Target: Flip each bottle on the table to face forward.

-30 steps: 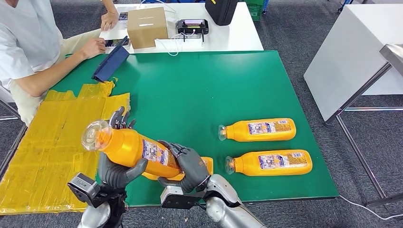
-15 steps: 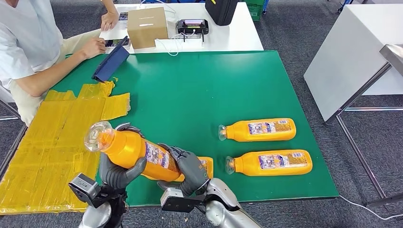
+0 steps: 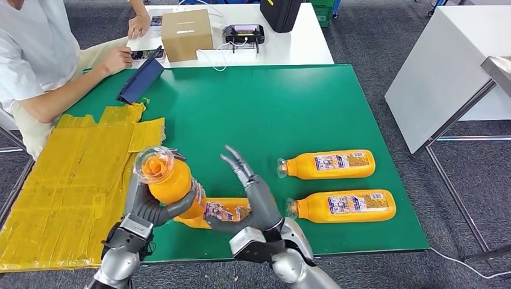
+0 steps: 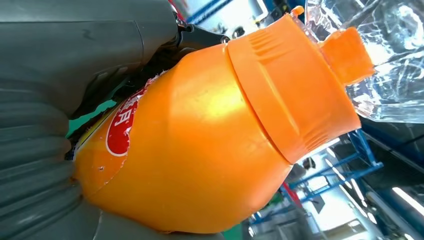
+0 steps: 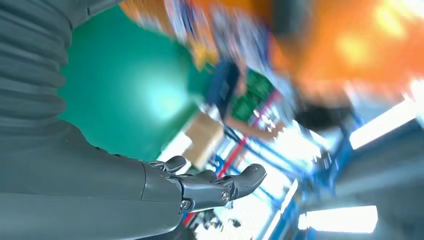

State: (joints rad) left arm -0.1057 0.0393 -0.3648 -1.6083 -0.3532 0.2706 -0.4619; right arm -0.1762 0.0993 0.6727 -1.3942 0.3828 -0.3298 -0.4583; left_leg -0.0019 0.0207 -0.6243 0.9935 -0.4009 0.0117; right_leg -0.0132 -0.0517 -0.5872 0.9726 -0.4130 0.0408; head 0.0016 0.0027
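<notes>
My left hand (image 3: 153, 208) grips an orange bottle (image 3: 172, 183) by its body and holds it above the green table (image 3: 253, 108), its clear-covered cap (image 3: 155, 164) tilted up toward me. The left wrist view shows that bottle (image 4: 200, 140) close up in the hand, with its cap (image 4: 345, 55) free. My right hand (image 3: 253, 192) is beside it with fingers spread, holding nothing; its fingers (image 5: 220, 187) show apart. Another orange bottle (image 3: 224, 212) lies on the table between the hands, partly hidden. Two more bottles (image 3: 328, 164) (image 3: 343, 206) lie to the right, caps pointing left.
A yellow sheet (image 3: 66, 180) covers the table's left end. A person (image 3: 36, 54) sits at the far left by a blue case (image 3: 140, 81). A cardboard box (image 3: 185, 33) stands on the white table behind. Another white table (image 3: 446, 72) stands to the right.
My right hand has let go of the held bottle and opened, its fingers lifted. My left hand has swung the bottle more upright, its cap moving right and toward me.
</notes>
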